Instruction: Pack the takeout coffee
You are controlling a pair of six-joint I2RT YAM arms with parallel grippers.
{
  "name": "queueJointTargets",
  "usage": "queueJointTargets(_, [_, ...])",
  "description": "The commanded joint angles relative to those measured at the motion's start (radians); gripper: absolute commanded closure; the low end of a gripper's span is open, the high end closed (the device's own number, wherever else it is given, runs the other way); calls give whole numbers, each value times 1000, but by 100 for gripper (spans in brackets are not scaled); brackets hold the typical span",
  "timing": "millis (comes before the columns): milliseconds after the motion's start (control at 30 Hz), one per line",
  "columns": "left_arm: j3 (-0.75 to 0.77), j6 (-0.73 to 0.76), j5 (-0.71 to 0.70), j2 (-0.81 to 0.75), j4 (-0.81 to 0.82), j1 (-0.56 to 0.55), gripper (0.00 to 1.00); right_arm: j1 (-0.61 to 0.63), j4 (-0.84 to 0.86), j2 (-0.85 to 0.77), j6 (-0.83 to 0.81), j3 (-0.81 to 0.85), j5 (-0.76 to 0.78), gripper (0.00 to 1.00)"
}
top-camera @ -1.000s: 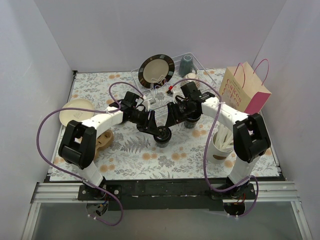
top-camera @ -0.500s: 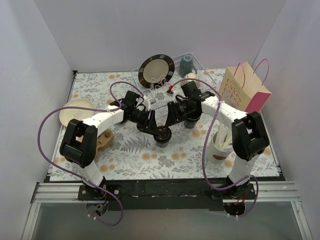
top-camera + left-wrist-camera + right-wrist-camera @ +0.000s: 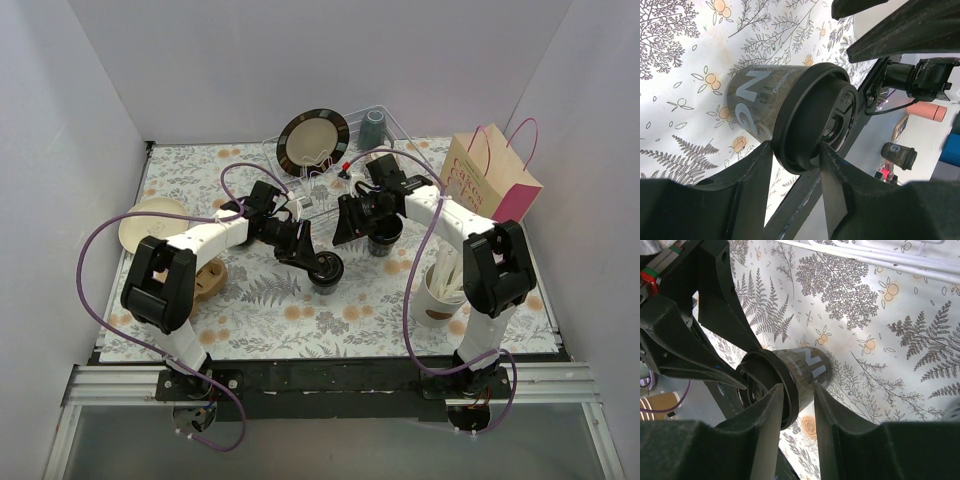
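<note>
A see-through smoky plastic takeout coffee cup (image 3: 325, 270) with a black lid (image 3: 812, 117) stands on the floral mat (image 3: 260, 300) mid-table. My left gripper (image 3: 308, 258) (image 3: 796, 152) is shut on the lid's rim, one finger on each side. My right gripper (image 3: 342, 234) (image 3: 797, 390) hangs a little behind and to the right of that cup (image 3: 800, 371). Its fingers are parted with nothing between them. A second cup (image 3: 385, 237) stands under the right arm.
A paper bag (image 3: 488, 180) with pink sides stands at the back right. A white cup of wooden stirrers (image 3: 440, 290) is by the right arm's base. A wire dish rack (image 3: 330, 190) with a plate (image 3: 312, 140) and mug (image 3: 372, 128) sits behind. A brown cup carrier (image 3: 207, 280) and cream dish (image 3: 150, 225) lie left.
My right gripper has opened slightly and drawn back a little toward the rack. The left gripper keeps its hold on the lid and has barely moved.
</note>
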Motion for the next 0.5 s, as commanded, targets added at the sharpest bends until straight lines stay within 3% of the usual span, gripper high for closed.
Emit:
queueJointTargets(0, [-64,96,-325,106,-72,-6,62,-5,-28,17,-37,33,-28,61])
queueJointTargets(467, [-54,96,-321,123,-72,-9,62,6,-8,78,-74,-3,-124,61])
